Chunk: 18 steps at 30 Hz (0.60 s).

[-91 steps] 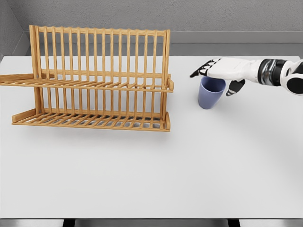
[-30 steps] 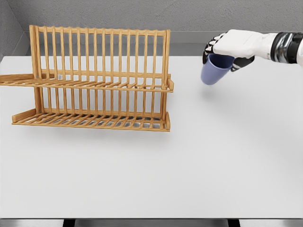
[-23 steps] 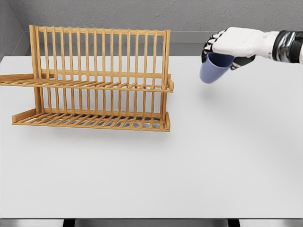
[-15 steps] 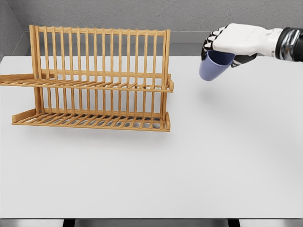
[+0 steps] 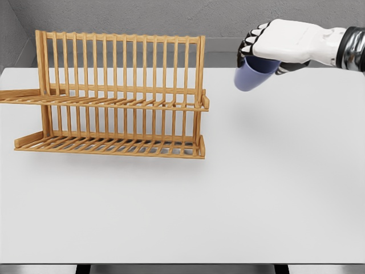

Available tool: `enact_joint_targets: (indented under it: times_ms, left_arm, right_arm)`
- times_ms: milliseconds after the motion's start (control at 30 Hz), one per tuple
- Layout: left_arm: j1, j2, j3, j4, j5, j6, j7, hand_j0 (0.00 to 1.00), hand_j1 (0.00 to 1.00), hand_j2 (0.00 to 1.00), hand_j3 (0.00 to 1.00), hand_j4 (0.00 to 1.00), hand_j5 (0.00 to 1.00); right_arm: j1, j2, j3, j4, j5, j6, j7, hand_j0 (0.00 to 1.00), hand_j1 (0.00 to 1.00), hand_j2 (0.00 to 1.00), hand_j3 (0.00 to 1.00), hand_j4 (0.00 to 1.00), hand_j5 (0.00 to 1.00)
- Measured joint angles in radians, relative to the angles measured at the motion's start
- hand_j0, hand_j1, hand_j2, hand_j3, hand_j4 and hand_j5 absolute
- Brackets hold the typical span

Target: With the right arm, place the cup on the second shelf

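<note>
A blue-violet cup hangs tilted in the air at the upper right, well above the white table. My right hand grips its rim from above, fingers curled around it. The wooden two-tier dish rack stands at the left of the table, its upper shelf level with the cup and a short gap to the cup's left. The left arm does not show.
The rack's tall slatted back rises behind both shelves. Its lower shelf rests on the table. A grey wall runs along the table's far edge.
The right hand has lifted the cup off the table, raised it and carried it slightly left toward the rack, tilting it more.
</note>
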Motion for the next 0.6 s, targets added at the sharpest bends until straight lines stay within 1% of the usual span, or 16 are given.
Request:
enact_joint_targets:
  times_ms: [300,600]
  left_arm:
    - [0.0,0.0,0.0,0.0,0.0,0.0,0.0,1.0,1.0,1.0,1.0,1.0,1.0]
    - [0.0,0.0,0.0,0.0,0.0,0.0,0.0,1.0,1.0,1.0,1.0,1.0,1.0]
  right_arm:
    - [0.002,0.004,-0.03,-0.035,0.0,0.0,0.0,0.6,0.6,0.6,0.6,0.6,0.6]
    - [0.0,0.005,-0.038,-0.072,0.0,-0.001,0.0,0.6,0.6,0.6,0.6,0.6,0.6]
